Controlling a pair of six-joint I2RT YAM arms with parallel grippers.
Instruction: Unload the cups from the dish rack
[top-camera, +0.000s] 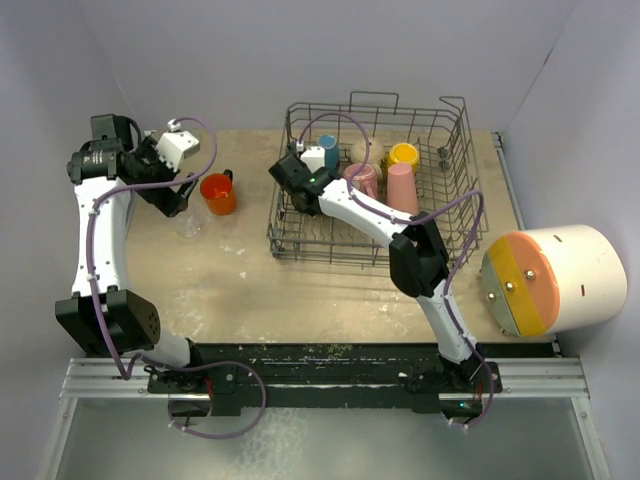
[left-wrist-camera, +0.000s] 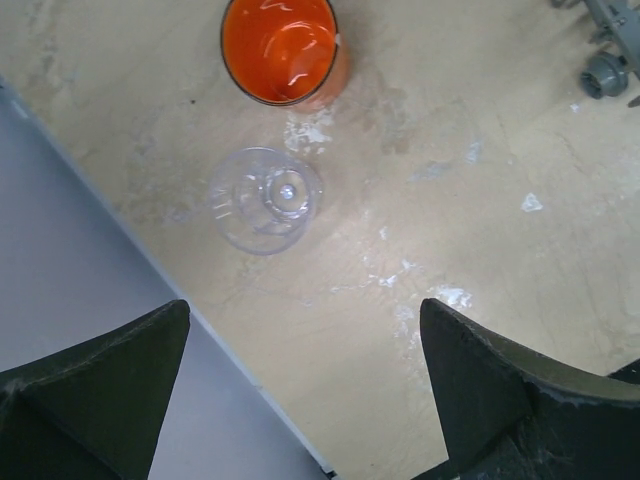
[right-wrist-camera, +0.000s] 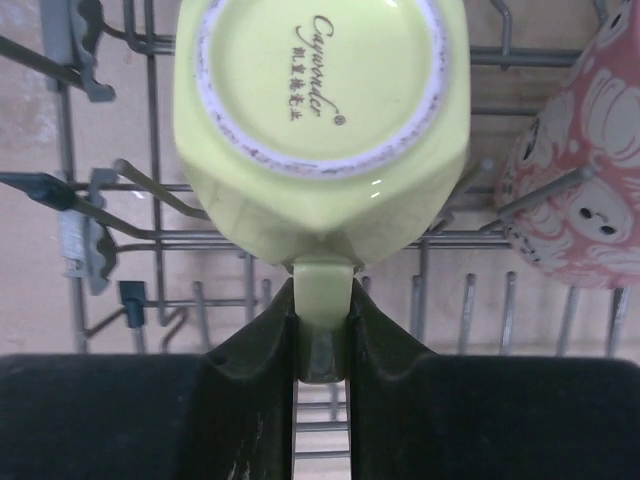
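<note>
- Left gripper (left-wrist-camera: 302, 335) is hanging spread wide; only its wrist view is showing the clear glass (left-wrist-camera: 265, 198) plainly, orange cup (left-wrist-camera: 280, 45) at its 12 o'clock.
- Right gripper (right-wrist-camera: 322, 325) is pinching the bottom-up yellow-green mug (right-wrist-camera: 320, 110) by the handle inside the dish rack (top-camera: 455, 190), a grip the top view is hiding; pink cup (right-wrist-camera: 580, 190) at 3 o'clock.

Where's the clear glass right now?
It is on the table outside the dish rack, on the left side. The left wrist view shows the clear glass just beside the orange cup, near the table's edge, ahead of the open left gripper.
</note>
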